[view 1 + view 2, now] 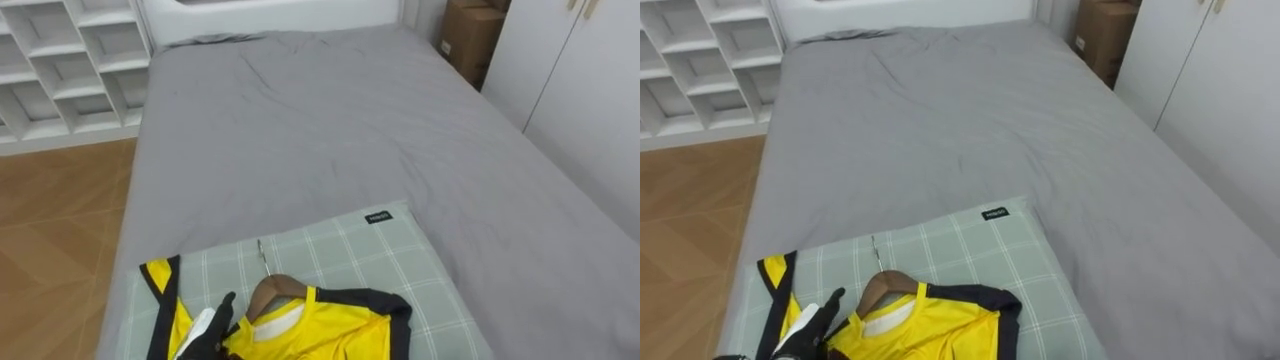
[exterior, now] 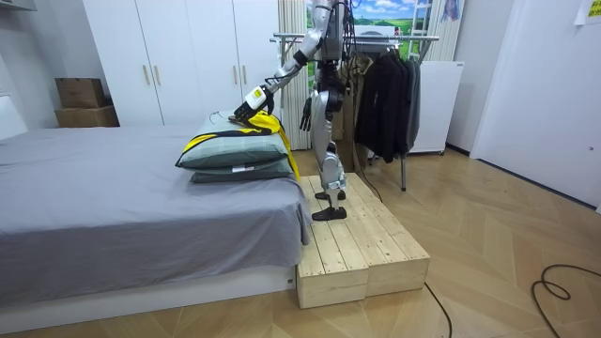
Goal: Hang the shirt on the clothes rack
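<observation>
Yellow jersey [image 1: 320,335] on curved wooden hanger [image 1: 270,293]; left robot hand [image 1: 210,333] flat, fingers straight.

We see silver-grey limbs with dark joints, black cables at the shoulders, and a black left hand [image 1: 208,335] backed in white.

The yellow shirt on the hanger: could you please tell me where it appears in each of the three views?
Left eye view: yellow shirt at the bottom edge, left of centre.
Right eye view: yellow shirt at the bottom edge, further left.
Room view: yellow shirt above centre, left of the robot.
Shared landmark: the green checked pillow lying under it.
</observation>
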### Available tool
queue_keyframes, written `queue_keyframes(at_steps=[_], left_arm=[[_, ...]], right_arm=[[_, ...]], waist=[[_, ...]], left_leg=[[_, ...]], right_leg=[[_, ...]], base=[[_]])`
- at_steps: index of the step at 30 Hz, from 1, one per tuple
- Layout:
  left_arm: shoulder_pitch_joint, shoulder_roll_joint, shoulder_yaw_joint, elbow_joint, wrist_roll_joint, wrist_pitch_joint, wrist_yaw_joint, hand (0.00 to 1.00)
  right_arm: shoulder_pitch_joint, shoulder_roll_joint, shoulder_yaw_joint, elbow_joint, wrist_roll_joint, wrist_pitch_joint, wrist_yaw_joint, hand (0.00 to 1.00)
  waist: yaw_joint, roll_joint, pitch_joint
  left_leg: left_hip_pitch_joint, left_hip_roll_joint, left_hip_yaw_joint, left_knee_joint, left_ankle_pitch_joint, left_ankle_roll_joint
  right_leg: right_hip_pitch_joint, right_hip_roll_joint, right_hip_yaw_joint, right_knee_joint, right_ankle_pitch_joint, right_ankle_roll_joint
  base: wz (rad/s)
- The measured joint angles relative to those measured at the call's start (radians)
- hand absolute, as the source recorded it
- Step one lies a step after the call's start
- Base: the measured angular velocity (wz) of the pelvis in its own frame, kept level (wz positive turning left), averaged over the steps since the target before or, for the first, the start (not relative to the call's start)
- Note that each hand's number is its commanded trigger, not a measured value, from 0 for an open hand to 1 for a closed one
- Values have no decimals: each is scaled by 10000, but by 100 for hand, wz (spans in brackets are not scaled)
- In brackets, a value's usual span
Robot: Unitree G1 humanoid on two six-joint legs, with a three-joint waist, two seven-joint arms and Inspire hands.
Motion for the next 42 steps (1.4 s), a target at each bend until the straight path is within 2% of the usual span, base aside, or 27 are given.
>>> queue_keyframes(at_steps=[2,4,6,12,19,24,27,28,38,42], left_arm=[[-435,150,1,336,13,-3,0,0],[-863,418,6,744,105,5,35,0],[-929,536,10,879,334,16,100,0],[-944,538,-1,1203,792,218,121,0],[-1791,538,8,1776,789,391,113,0],[-1895,535,-149,1869,758,434,-6,0],[-1899,490,-201,1983,764,460,-426,0],[-1899,450,-202,2120,765,469,-552,0],[-1971,445,-195,2276,775,520,-947,0],[-1973,492,-219,2255,736,604,-1476,0]], right_arm=[[-161,0,1,134,-44,18,47,0],[-268,-5,7,133,-55,120,80,0],[-328,-15,10,135,-47,227,87,0],[-538,-44,229,238,8,237,70,0],[-906,-54,696,438,-32,251,75,0],[-1033,-58,950,559,43,336,74,0],[-1173,-51,988,553,-7,365,77,0],[-1210,-49,994,548,-23,379,74,0],[-1290,-53,991,534,-33,462,89,0],[-1338,-60,986,533,-45,608,123,0]], waist=[[-2,18,17],[-3,42,47],[-22,58,48],[-37,166,115],[-14,228,149],[-37,247,179],[-36,223,281],[-36,221,292],[-16,231,299],[-9,233,292]], left_leg=[[-142,31,-3,36,0,-1],[-361,74,9,127,10,-17],[-499,90,15,166,16,-26],[-837,94,12,216,21,-32],[-1100,89,-1,269,22,-31],[-1108,96,-2,259,28,-39],[-1122,105,-2,257,31,-44],[-1146,104,-1,259,31,-44],[-1314,112,129,279,52,-18],[-1299,111,128,273,59,-14]], right_leg=[[-130,30,-7,-4,46,-26],[-316,64,-4,-3,88,-59],[-453,78,0,3,100,-75],[-762,80,-2,3,111,-77],[-991,79,-13,8,112,-78],[-1006,81,-17,-10,111,-76],[-1023,89,-11,-7,111,-77],[-1047,90,-6,1,111,-77],[-1351,70,109,179,111,-77],[-1337,71,112,197,111,-76]], base=[[0],[0],[0],[0],[0],[0],[0],[0],[-3],[0]])
